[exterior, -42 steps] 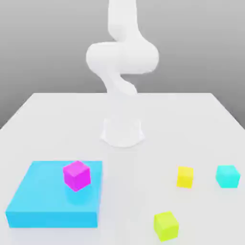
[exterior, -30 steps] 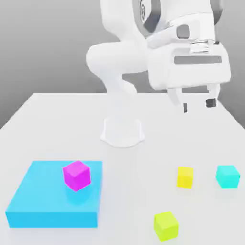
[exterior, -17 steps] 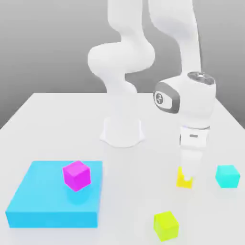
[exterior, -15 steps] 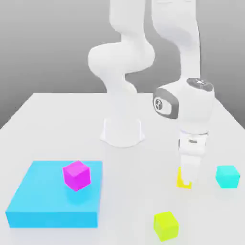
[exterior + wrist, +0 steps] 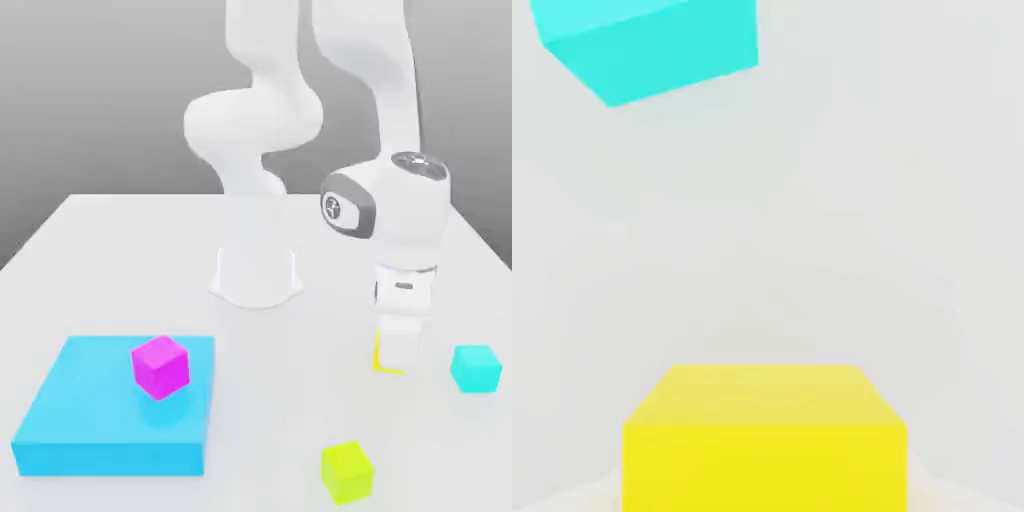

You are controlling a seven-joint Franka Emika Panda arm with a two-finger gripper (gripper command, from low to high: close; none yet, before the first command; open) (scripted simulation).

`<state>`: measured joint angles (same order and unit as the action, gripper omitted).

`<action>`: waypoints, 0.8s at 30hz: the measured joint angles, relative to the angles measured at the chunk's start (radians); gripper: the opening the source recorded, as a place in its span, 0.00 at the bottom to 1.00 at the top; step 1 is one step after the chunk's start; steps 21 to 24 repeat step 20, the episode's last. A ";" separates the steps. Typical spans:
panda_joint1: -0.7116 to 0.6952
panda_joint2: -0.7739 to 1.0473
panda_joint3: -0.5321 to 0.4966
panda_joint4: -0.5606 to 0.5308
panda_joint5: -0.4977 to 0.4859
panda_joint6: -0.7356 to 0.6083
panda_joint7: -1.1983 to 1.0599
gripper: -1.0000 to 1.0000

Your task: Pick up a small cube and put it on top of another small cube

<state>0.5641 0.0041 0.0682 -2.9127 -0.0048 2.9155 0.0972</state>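
Observation:
The small cube point(image 5: 378, 357) is pure yellow and sits between my fingers on the exterior view's right; only a thin yellow edge shows beside them. My gripper point(image 5: 392, 365) points straight down and is shut on it, just above the white table point(image 5: 120, 260). In the hand view the yellow small cube point(image 5: 762, 440) is close up, with a cyan small cube point(image 5: 652, 45) farther off. That cyan cube point(image 5: 475, 367) rests on the table just to the right of my gripper in the exterior view.
A lime yellow-green cube point(image 5: 347, 471) lies near the front edge. A magenta cube point(image 5: 160, 366) stands on a flat blue slab point(image 5: 100, 440) at the front left. The arm's white base point(image 5: 256, 275) stands mid-table.
The arm came down over the yellow cube with open fingers. They then closed on it, and hand and cube now sit slightly higher.

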 joint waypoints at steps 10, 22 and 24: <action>-0.138 0.085 -0.199 0.330 0.033 -0.246 0.167 0.00; -0.188 0.279 -0.194 0.418 0.103 -0.143 0.159 1.00; -0.188 0.279 -0.194 0.418 0.103 -0.143 0.159 1.00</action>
